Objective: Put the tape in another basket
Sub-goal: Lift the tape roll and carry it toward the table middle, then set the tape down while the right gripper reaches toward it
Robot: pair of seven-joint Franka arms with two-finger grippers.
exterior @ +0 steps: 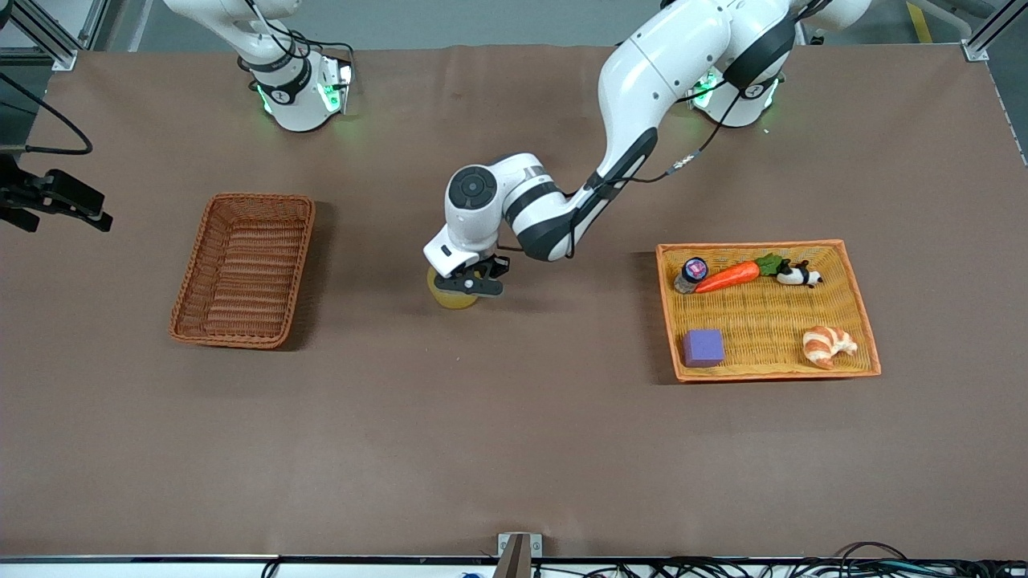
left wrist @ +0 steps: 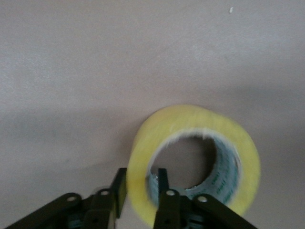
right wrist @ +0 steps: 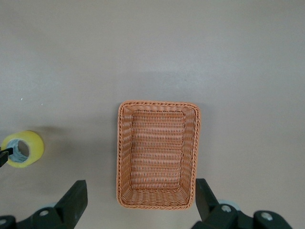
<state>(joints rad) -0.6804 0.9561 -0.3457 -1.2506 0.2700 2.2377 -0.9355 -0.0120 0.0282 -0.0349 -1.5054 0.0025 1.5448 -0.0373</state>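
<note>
Left gripper (exterior: 472,282) is letting go of the tape (exterior: 451,295) wall, one finger (left wrist: 163,181) inside the ring, the other outside. The tape sits over bare table, well apart from the basket (exterior: 243,269), toward the left arm's end from it. Right gripper (right wrist: 140,202) hangs high over the basket, fingers spread wide, waiting.

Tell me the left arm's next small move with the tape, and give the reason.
Probably finish letting go of it where it sits. The left gripper is letting go of the tape's wall, one finger inside the core, over bare table between the two baskets. The reddish-brown basket sits empty under the right gripper, which waits open above it.
</note>
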